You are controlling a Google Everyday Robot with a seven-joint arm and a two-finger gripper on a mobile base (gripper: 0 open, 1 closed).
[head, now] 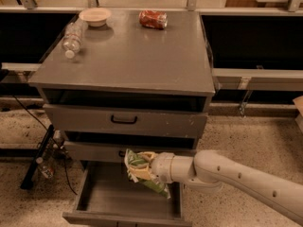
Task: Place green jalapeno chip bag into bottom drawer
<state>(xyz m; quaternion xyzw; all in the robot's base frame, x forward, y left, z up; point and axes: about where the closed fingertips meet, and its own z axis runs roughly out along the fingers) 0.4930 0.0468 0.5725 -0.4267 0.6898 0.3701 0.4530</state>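
The green jalapeno chip bag (142,171) is a glossy green bag held crumpled in my gripper (140,167), which is shut on it. The white arm reaches in from the lower right. The bag hangs over the open bottom drawer (113,200), above its right half, in front of the middle drawer's front. The bottom drawer is pulled out and its plain grey inside shows nothing in it. The bag covers most of the fingers.
Two shallower grey drawers with black handles (124,120) sit above. On the cabinet top lie a red soda can (153,19), a clear plastic bottle (73,37) and a small bowl (95,16). Cables and a black stand (38,157) are on the floor at left.
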